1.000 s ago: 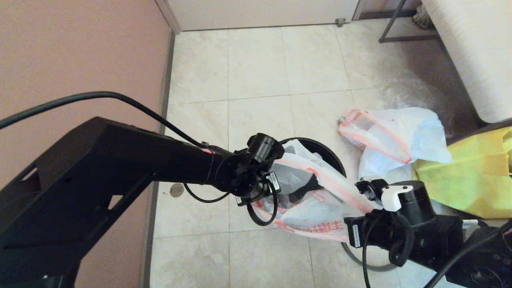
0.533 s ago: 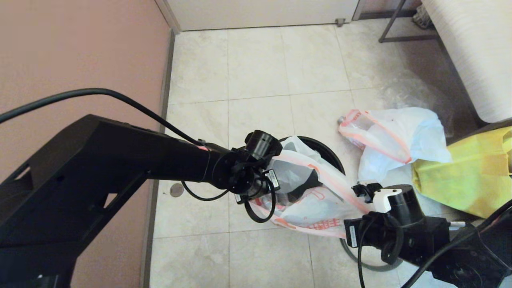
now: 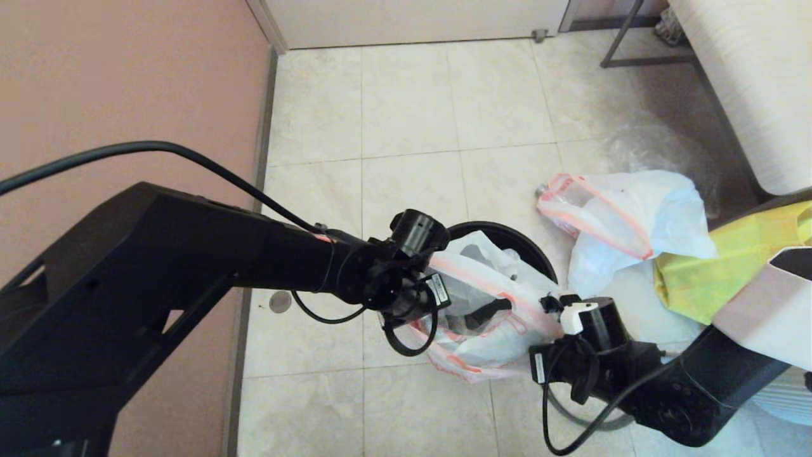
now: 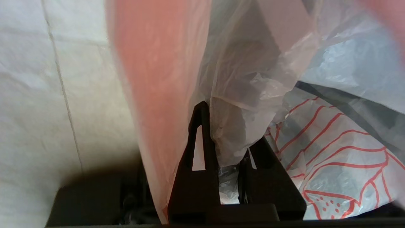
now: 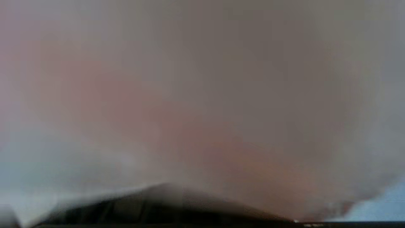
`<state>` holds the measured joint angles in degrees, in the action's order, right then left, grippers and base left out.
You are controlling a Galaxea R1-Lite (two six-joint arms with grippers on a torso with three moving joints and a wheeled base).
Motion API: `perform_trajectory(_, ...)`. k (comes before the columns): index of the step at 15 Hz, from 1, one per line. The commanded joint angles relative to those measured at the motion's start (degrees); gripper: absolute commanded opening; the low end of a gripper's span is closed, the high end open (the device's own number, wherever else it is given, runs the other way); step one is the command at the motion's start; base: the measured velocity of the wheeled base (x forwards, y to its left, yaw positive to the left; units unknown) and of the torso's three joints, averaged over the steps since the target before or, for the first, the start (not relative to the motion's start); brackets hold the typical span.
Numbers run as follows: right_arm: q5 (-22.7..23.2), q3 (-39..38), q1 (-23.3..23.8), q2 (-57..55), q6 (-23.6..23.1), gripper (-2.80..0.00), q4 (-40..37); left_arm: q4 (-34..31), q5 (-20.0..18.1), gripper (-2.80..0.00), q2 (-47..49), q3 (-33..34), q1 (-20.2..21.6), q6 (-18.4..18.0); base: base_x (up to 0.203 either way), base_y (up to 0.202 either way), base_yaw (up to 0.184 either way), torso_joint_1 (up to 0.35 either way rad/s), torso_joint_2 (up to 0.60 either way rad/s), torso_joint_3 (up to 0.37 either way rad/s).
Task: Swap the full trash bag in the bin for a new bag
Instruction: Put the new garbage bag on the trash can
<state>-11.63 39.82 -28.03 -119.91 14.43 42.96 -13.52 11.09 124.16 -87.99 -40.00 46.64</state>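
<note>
Lowered since before, right fingers [image 3: 550,303] seemingly pinch the new bag [image 3: 491,317]; left fingers [image 4: 221,148] clamp its film.

new bag [image 3: 488,317]: white, pink-orange hem, red print | bin [image 3: 536,251]: black

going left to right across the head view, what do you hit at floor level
pink wall → small round black plastic bin with the thin translucent white new bag held over it → lumpy translucent white full trash bag → yellow fabric bag
</note>
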Motion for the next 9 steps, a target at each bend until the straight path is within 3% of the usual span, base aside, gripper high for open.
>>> perform_trajectory(1,-0.1,1.5,1.7,-1.7,0.3,-2.80,0.7,0.1,-1.5,-2.80,-0.5,2.4,-0.2,0.2,0.000,0.000,0.000,0.000,0.00,0.000)
perform_trajectory(7,-3.1,1.7,5.3,-4.3,2.8,-2.80,10.6,0.7,-5.6,-2.80,-3.4,8.5,-1.8,-0.4,0.000,0.000,0.000,0.000,0.00,0.000)
perform_trajectory(9,-3.5,2.3,6.1,-3.5,3.1,-2.80,11.2,0.6,-5.6,-2.80,-3.3,10.3,-2.2,-2.6,0.000,0.000,0.000,0.000,0.00,0.000)
